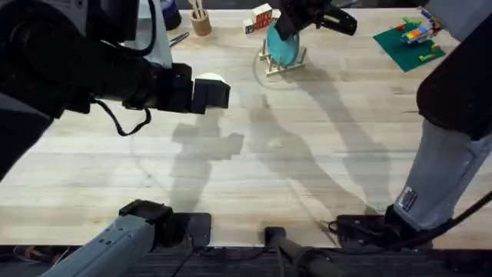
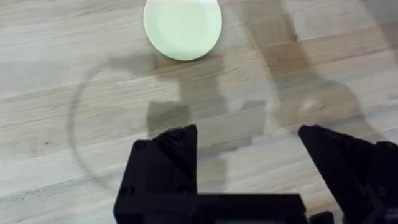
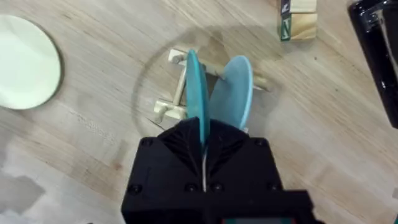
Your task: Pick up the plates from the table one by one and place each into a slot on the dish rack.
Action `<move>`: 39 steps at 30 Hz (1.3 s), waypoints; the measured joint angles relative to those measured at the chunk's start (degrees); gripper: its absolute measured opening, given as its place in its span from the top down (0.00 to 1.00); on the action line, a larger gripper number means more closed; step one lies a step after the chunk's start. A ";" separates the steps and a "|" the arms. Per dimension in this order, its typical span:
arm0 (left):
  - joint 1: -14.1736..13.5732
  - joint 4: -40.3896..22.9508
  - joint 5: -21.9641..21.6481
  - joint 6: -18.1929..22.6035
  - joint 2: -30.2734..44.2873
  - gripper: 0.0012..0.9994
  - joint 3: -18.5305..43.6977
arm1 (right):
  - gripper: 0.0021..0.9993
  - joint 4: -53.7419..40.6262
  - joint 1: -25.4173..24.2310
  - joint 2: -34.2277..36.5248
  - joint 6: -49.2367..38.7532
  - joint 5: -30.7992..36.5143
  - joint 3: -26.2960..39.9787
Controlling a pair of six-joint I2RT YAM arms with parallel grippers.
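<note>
right fingers (image 3: pixel 203 146): you have them pressed narrow on the edge of the blue plate (image 3: pixel 197 93), which stands upright over the rack (image 3: pixel 171 109).
blue plate: on edge among the rack's pegs, just beside a paler blue plate (image 3: pixel 233 90) that leans in the next slot; you cannot tell whether it rests on the base.
rack: at the far middle of the counter (image 1: pixel 307 154), seen from overhead under your right gripper (image 1: pixel 286 29).
left fingers (image 2: pixel 249 162): you have them spread wide with nothing between them, hovering above bare counter.
yellow plate (image 2: pixel 182 28): lies flat on the counter, apart from your left fingers and left of the rack; overhead it peeks out just beyond your left gripper (image 1: pixel 207 94).
other things: a wooden cup of sticks (image 1: pixel 201 21) and small blocks (image 1: pixel 261 15) sit along the far edge, and a green board with bricks (image 1: pixel 411 42) lies at the far right.
</note>
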 joint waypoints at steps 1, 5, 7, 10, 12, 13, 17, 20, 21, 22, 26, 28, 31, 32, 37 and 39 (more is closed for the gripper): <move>0.00 0.00 0.00 0.00 0.00 0.00 0.00 | 0.97 0.02 0.00 0.05 0.00 0.00 0.00; 0.00 0.02 0.00 0.00 0.00 0.00 0.00 | 0.97 0.07 0.00 0.04 0.00 0.00 0.00; 0.00 0.00 0.00 0.00 0.00 0.00 0.00 | 0.97 0.09 0.00 0.05 0.00 0.00 0.00; 0.00 0.00 0.00 0.00 0.00 0.00 0.00 | 0.97 0.01 0.00 0.05 0.02 0.02 0.02; 0.00 0.00 -0.02 0.00 0.00 0.00 0.00 | 0.97 -0.53 0.00 0.03 0.22 0.25 0.33; 0.00 0.00 -0.02 0.00 0.00 0.00 0.00 | 0.97 -1.00 0.00 0.03 0.44 0.61 0.73; 0.00 0.00 0.00 0.00 0.00 0.00 0.00 | 0.97 -4.00 0.00 0.03 1.90 2.02 4.04; 0.00 0.00 -0.02 0.00 0.00 0.00 0.00 | 0.97 -7.53 0.00 0.03 3.49 2.61 8.51; 0.00 0.00 0.00 0.00 0.00 0.00 0.00 | 0.97 -8.34 0.00 0.03 4.05 2.71 9.81; 0.00 0.00 0.00 0.00 0.00 0.00 0.00 | 0.97 -9.15 0.00 0.03 4.79 2.91 11.33; 0.00 0.00 -0.01 0.00 0.00 0.00 0.00 | 0.97 -11.15 0.06 -0.05 8.72 5.05 15.27; 0.00 -0.02 -0.01 0.00 0.00 0.00 0.00 | 0.97 -11.87 0.18 -0.05 10.84 6.64 16.22; 0.00 0.00 0.00 0.00 0.00 0.00 0.00 | 0.97 -12.48 0.55 -0.04 13.98 8.34 16.59; 0.00 0.00 -0.01 0.00 0.00 0.00 0.00 | 0.97 -12.61 0.77 -0.04 14.84 8.68 16.59; 0.00 0.00 0.00 0.00 0.00 0.00 0.00 | 0.97 -12.68 2.34 -0.04 17.18 9.61 16.59; 0.00 0.00 -0.01 0.00 0.00 0.00 0.00 | 0.97 -12.70 2.80 -0.04 18.01 9.69 16.59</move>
